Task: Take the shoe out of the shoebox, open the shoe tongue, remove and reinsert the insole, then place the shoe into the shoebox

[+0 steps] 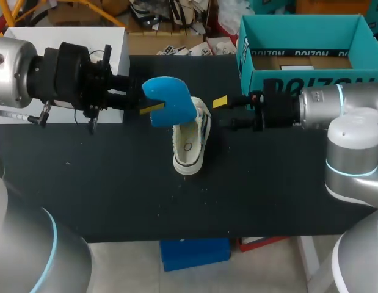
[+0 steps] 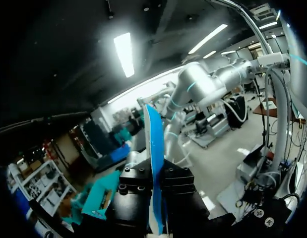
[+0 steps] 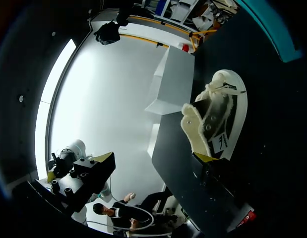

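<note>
Left gripper [image 1: 151, 108]: closed on the insole, which is pinched flat between the two fingers.
Insole [image 1: 170, 101]: a smooth, bright blue slab with a rounded end and a curved outline. In the left wrist view it is seen edge-on as a thin blade rising from the fingers. In the head view it overlaps the shoe's toe end; whether it touches the shoe cannot be told.
Shoe [image 1: 190, 143]: a white canvas sneaker with a rounded rubber toe cap. It is set on the table outside the shoebox, between the two grippers, with its toe towards the far edge. The tongue [image 3: 191, 126] is lifted, and the mouth's edges look fuzzy.
Right gripper [image 1: 224, 114]: spread wide with nothing clasped. One yellow tip is seen just beside the shoe's toe end.
Shoebox [image 1: 298, 76]: teal cardboard, rectangular and open-topped, placed at the far right of the table, near the shoe.
Table [image 1: 115, 183]: a matte black, flat top.
White box [image 1: 109, 43]: plain and rectangular, set at the far left.
</note>
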{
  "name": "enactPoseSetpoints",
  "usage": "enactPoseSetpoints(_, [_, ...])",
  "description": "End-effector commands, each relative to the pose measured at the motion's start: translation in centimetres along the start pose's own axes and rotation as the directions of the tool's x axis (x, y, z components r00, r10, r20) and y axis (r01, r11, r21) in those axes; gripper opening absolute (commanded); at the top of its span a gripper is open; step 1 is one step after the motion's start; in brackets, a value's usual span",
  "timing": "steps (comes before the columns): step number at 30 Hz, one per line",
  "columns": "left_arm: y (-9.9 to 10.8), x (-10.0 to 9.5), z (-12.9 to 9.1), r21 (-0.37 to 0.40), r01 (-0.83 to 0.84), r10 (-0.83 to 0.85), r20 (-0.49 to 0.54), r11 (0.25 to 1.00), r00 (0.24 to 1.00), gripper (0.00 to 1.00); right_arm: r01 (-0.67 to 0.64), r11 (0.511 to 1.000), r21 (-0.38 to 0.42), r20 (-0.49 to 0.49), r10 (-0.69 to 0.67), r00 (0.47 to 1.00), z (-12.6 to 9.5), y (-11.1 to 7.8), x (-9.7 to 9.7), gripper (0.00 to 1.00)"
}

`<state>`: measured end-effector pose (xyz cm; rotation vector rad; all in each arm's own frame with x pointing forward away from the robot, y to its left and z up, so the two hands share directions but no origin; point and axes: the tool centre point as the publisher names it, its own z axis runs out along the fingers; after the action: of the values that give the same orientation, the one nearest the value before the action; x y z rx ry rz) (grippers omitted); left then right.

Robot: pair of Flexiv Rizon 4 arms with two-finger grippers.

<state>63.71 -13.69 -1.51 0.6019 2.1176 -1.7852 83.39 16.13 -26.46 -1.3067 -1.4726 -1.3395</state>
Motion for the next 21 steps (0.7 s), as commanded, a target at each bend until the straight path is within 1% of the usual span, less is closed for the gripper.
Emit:
enactPoseSetpoints(1, [-0.5, 0.9, -0.2, -0.07, -0.2, 0.207, 0.107, 0.977, 0.972, 0.0, 0.0, 1.0, -0.003, 0.0, 0.0, 1.0, 0.1, 0.0, 0.0, 1.0])
enactPoseSetpoints(3, [-0.5, 0.9, -0.2, -0.07, -0.2, 0.207, 0.107, 0.977, 0.972, 0.0, 0.0, 1.0, -0.003, 0.0, 0.0, 1.0, 0.1, 0.0, 0.0, 1.0])
enactPoseSetpoints(4, [-1.6, 1.5, 0.6, -0.055, -0.276, 0.28, 0.087, 0.959, 0.956, 0.0, 0.0, 1.0, -0.003, 0.0, 0.0, 1.0, 0.1, 0.0, 0.0, 1.0])
enactPoseSetpoints(5, [-2.1, 1.7, 1.3, -0.005, -0.35, 0.349, 0.114, 0.937, 0.93, 0.0, 0.0, 1.0, -0.003, 0.0, 0.0, 1.0, 0.1, 0.0, 0.0, 1.0])
enactPoseSetpoints(6, [-2.3, 2.7, 1.6, 0.01, -0.417, 0.412, 0.126, 0.909, 0.902, 0.0, 0.0, 1.0, -0.003, 0.0, 0.0, 1.0, 0.1, 0.0, 0.0, 1.0])
enactPoseSetpoints(7, [-1.9, 4.5, 1.7, 0.011, -0.429, 0.425, 0.129, 0.903, 0.896, 0.0, 0.0, 1.0, -0.003, 0.0, 0.0, 1.0, 0.1, 0.0, 0.0, 1.0])
enactPoseSetpoints(8, [-1.0, 5.6, 1.8, 0.041, -0.407, 0.397, 0.144, 0.913, 0.906, 0.0, 0.0, 1.0, -0.003, 0.0, 0.0, 1.0, 0.1, 0.0, 0.0, 1.0])
enactPoseSetpoints(10, [1.2, 7.7, 1.7, 0.011, -0.471, 0.467, 0.118, 0.882, 0.877, 0.0, 0.0, 1.0, -0.003, 0.0, 0.0, 1.0, 0.1, 0.0, 0.0, 1.0])
enactPoseSetpoints(11, [2.5, 8.4, 1.5, 0.027, -0.439, 0.432, 0.142, 0.898, 0.891, 0.0, 0.0, 1.0, -0.003, 0.0, 0.0, 1.0, 0.1, 0.0, 0.0, 1.0])
enactPoseSetpoints(12, [3.7, 9.3, 1.4, 0.013, -0.463, 0.457, 0.138, 0.886, 0.879, 0.0, 0.0, 1.0, -0.003, 0.0, 0.0, 1.0, 0.1, 0.0, 0.0, 1.0])
enactPoseSetpoints(13, [4.9, 9.9, 1.2, 0.005, -0.472, 0.467, 0.135, 0.881, 0.874, 0.0, 0.0, 1.0, -0.003, 0.0, 0.0, 1.0, 0.1, 0.0, 0.0, 1.0])
enactPoseSetpoints(14, [5.8, 10.5, 1.0, 0.024, -0.447, 0.438, 0.162, 0.894, 0.884, 0.0, 0.0, 1.0, -0.003, 0.0, 0.0, 1.0, 0.1, 0.0, 0.0, 1.0])
enactPoseSetpoints(16, [7.6, 11.6, 0.6, 0.009, -0.489, 0.481, 0.16, 0.872, 0.862, 0.0, 0.0, 1.0, -0.003, 0.0, 0.0, 1.0, 0.1, 0.0, 0.0, 1.0])
enactPoseSetpoints(17, [8.3, 11.8, 0.5, 0.035, -0.489, 0.475, 0.184, 0.872, 0.86, 0.0, 0.0, 1.0, -0.003, 0.0, 0.0, 1.0, 0.1, 0.0, 0.0, 1.0])
enactPoseSetpoints(21, [10.7, 12.9, 0.1, 0.08, -0.545, 0.522, 0.203, 0.835, 0.829, 0.0, 0.0, 1.0, -0.003, 0.0, 0.0, 1.0, 0.1, 0.0, 0.0, 1.0])
